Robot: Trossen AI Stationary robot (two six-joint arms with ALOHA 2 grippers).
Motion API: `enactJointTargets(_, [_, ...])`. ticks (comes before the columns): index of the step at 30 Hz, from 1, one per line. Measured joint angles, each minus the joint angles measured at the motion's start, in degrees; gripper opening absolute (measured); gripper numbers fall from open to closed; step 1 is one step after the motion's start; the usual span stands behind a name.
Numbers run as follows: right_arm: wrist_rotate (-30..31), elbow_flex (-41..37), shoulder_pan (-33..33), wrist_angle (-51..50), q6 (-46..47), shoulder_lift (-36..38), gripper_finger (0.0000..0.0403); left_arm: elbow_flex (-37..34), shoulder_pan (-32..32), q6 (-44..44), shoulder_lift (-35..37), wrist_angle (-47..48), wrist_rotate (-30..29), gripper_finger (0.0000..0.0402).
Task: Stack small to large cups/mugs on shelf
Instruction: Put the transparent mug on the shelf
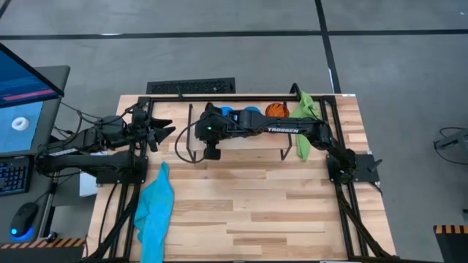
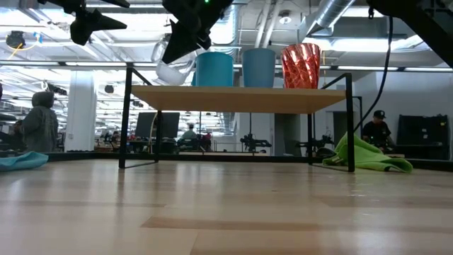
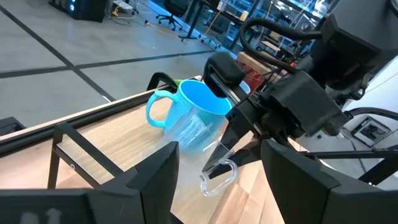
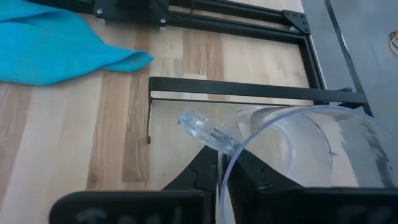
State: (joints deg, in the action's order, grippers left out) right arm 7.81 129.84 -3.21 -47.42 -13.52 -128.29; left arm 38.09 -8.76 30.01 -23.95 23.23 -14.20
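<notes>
The shelf [image 2: 241,98] carries a light-blue mug [image 2: 214,69], a blue cup [image 2: 259,67] and an orange cup [image 2: 301,65] in a row. My right gripper [image 1: 212,131] reaches over the shelf's left end and is shut on a clear glass cup [image 3: 194,134], right beside the light-blue mug [image 3: 186,106]. My left gripper [image 1: 167,131] is open and empty, just left of the shelf and facing it. My right gripper pinches the clear glass cup's wall at the rim [image 4: 222,171], next to its handle [image 4: 208,134], with one finger inside and one outside. The cup is tilted at the shelf's left end [image 2: 170,71]. I cannot tell whether it touches the board.
A teal cloth [image 1: 156,208] lies at the table's near left. A green cloth [image 1: 303,124] lies by the shelf's right end. Bare wood fills the table's near half. People show in the room beyond the table [image 2: 39,120].
</notes>
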Motion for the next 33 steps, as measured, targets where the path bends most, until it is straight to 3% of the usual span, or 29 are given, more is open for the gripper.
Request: enactJointTargets(33, [-0.48, 0.0, -1.57, 3.32, 0.5, 0.0, 0.0079, 0.0, -0.01, 0.1, 0.01, 0.01, -0.09, 0.022])
